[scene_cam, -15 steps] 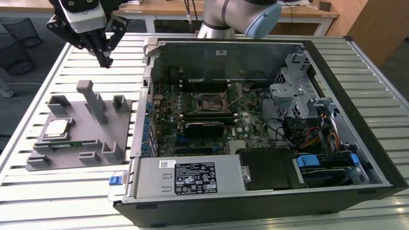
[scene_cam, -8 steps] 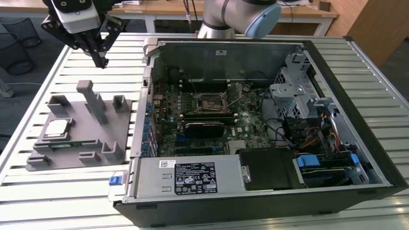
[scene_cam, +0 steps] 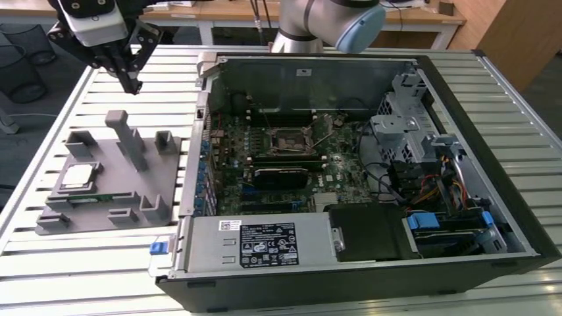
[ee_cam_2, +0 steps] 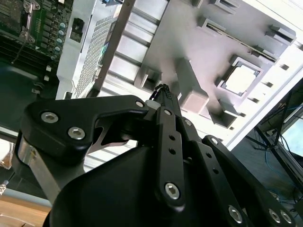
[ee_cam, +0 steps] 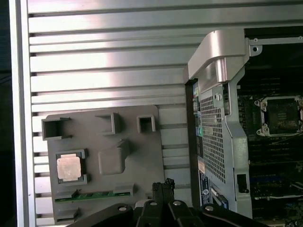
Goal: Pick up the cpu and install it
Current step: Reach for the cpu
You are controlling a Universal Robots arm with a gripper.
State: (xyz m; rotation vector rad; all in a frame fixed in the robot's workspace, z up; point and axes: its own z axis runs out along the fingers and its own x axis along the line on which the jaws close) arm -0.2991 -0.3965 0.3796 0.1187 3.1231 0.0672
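The cpu, a small square chip with a silver top, lies in a recess of the grey holder plate on the exterior view's left. Both wrist views show the cpu seated flat in its frame. My gripper hangs high above the table beyond the plate's far end, well apart from the chip. Its fingers meet at the tip, shut with nothing between them. The open square socket sits on the green motherboard inside the case, and the socket also appears in the first wrist view.
The open computer case lies on its side on the slatted metal table. A green memory stick rests in the holder plate near the chip. A tall grey post rises from the plate. Cables and drive bays crowd the case's right side.
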